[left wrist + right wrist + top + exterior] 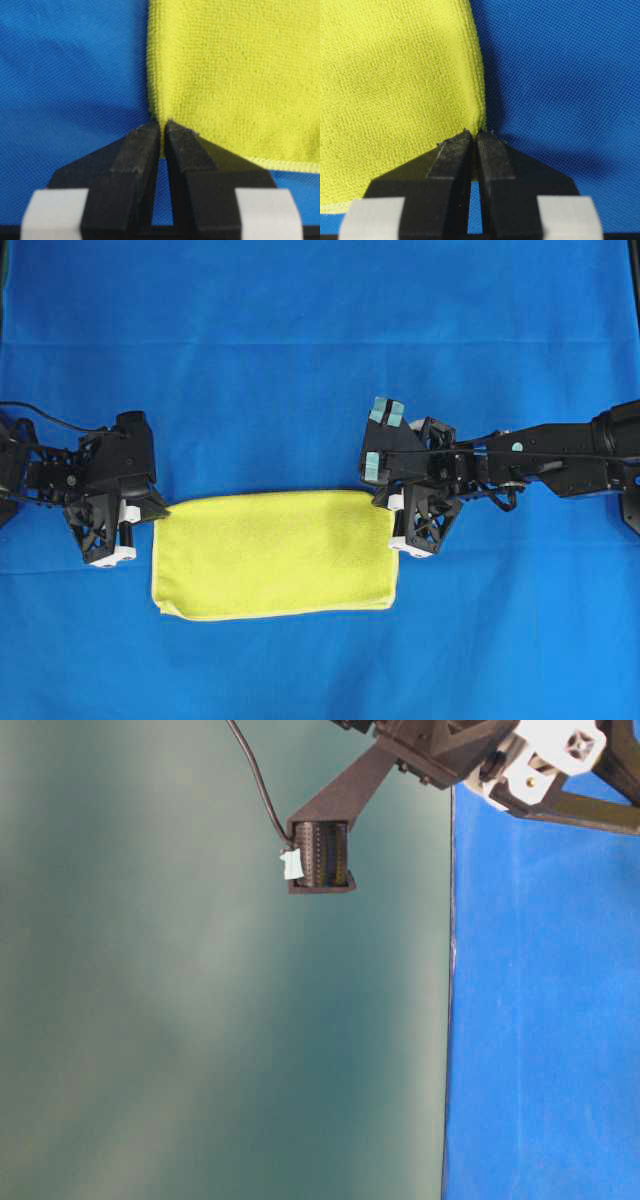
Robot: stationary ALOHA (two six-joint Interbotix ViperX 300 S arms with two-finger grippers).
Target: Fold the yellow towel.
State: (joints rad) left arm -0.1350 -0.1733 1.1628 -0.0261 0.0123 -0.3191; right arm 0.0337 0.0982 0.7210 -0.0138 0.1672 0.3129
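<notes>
In the wrist views, each pair of black jaws is pressed nearly together on a corner of the yellow-green microfibre towel [235, 75]. The left gripper [162, 127] nips the corner where the side edge meets the stitched hem; the right gripper [472, 135] does the same at the opposite corner. From overhead, the towel [275, 555] lies as a flat rectangle, seemingly already doubled once, in the middle of the large blue cloth [300, 360] covering the table, with the left gripper [160, 508] at its upper-left corner and the right gripper [392, 502] at its upper-right corner.

The towel looks light, soft and limp, with a nubby pile that should grip well between the pads. It will sag and drape when lifted, so corners are the sensible hold, and both must travel evenly or the fold will skew. A shallow pinch could slip off the thin hem, or catch the blue cloth beneath.

Around the towel the blue cloth is bare; nothing blocks a fold. The table-level view shows only a dark wall, the blue cloth's edge and part of an arm.
</notes>
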